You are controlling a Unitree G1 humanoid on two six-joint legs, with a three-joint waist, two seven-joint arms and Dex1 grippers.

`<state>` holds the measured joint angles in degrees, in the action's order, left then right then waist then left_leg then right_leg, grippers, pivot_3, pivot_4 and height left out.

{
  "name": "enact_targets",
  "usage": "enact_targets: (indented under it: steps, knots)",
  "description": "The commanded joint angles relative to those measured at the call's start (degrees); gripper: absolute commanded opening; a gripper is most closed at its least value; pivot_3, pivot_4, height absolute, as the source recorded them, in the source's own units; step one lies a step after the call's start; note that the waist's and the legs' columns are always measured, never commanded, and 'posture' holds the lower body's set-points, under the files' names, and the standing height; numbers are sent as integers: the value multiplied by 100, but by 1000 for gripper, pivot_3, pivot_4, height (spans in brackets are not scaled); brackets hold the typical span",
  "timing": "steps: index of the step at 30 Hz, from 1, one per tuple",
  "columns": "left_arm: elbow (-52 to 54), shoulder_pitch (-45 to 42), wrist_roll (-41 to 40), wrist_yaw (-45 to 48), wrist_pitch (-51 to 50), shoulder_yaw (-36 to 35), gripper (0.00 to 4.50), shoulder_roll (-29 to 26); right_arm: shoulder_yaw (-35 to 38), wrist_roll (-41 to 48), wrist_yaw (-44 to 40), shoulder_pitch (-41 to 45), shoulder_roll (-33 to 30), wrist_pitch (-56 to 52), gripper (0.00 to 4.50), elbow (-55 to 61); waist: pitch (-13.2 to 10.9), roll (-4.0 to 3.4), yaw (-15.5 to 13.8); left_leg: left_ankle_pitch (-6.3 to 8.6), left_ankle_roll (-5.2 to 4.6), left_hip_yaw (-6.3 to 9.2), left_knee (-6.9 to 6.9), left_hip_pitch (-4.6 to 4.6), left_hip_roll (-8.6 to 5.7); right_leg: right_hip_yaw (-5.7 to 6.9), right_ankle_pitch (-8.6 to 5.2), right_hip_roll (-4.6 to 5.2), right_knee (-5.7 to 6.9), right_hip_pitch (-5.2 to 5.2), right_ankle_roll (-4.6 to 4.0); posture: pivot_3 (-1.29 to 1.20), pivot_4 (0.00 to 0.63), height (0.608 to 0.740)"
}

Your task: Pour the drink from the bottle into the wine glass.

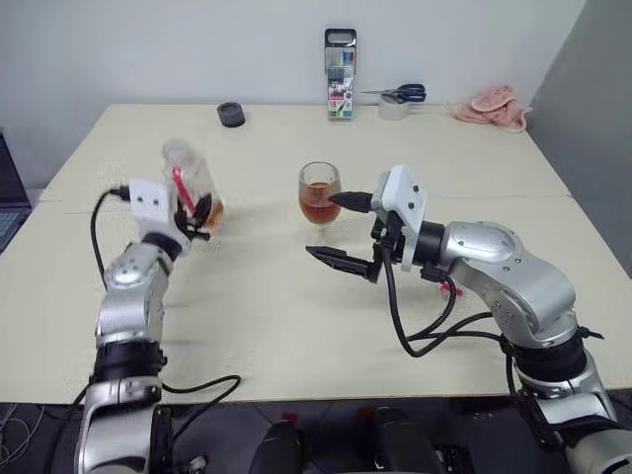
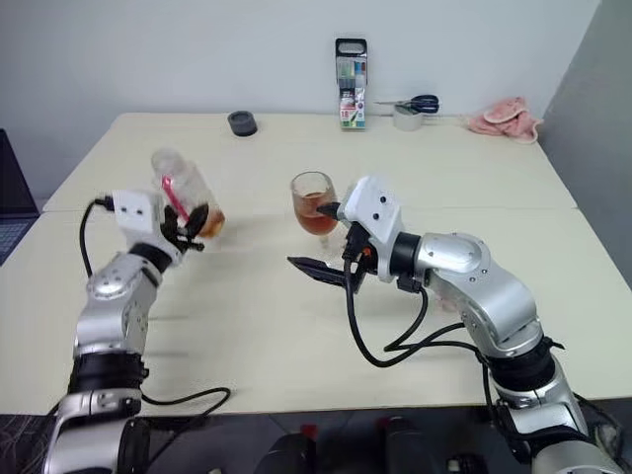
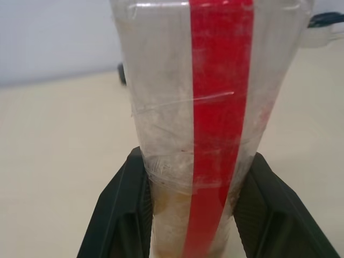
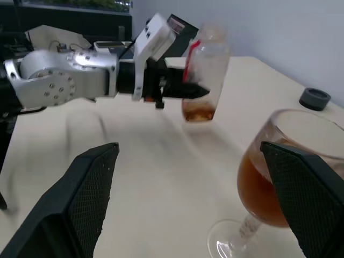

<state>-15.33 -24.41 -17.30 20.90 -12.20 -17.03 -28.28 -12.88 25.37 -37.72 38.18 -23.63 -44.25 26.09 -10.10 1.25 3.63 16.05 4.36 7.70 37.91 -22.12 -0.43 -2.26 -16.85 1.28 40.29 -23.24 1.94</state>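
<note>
**Bottle up, glass full**

The left gripper [image 1: 198, 216] has its jaws clamped on the bottle [image 1: 191, 188], above the desk [image 1: 296, 296]. The right gripper [image 1: 343, 231] has its jaws wide apart beside the glass [image 1: 319, 194], which holds brown drink [image 1: 318, 205].

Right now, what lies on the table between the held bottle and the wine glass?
Nothing: in the left eye view, bare tabletop separates the bottle from the wine glass. The right wrist view shows the same bare stretch.
</note>
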Motion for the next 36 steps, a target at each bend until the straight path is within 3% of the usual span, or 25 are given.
enact_targets:
  steps: [1, 13, 22, 28, 36]
  knots:
    - [522, 114, -214, 41, -10, -252, 1636, -45, -29, -21, 11, 162, 43, 16, 4500, 66, 1, 1, -54, 0, -1, 0, 1, 0, 0, -1, 0, 3, 0, 0, 0, 0, 150, 740]
    - [169, 360, -21, 355, -83, -137, 1636, -171, -159, -43, -22, 199, 60, 72, 4500, 48, 2, 2, -75, 4, -7, -6, -1, 4, -1, -2, 0, 0, -3, 3, 0, 0, 150, 740]
    - [114, 347, 51, 440, 60, -113, 4476, -194, -167, -49, -6, 144, 42, 62, 4500, 100, 2, 2, -74, 4, -7, -5, -2, 4, -1, -2, 0, 1, -3, 3, 0, 0, 150, 740]
    - [378, 562, 148, 420, 241, -106, 4476, -145, -182, -208, -26, -320, -94, 363, 4500, 264, 2, 3, -77, 5, -7, -4, -4, 4, -1, -2, 0, 1, -7, 4, 0, 0, 150, 740]
    - [1333, 1294, 127, 261, 583, -283, 4476, -15, 416, 20, 408, -1941, 193, 770, 4500, 520, 3, 4, -100, 5, -7, -7, -9, 2, 4, -6, 0, 2, -21, 7, 1, 0, 150, 740]
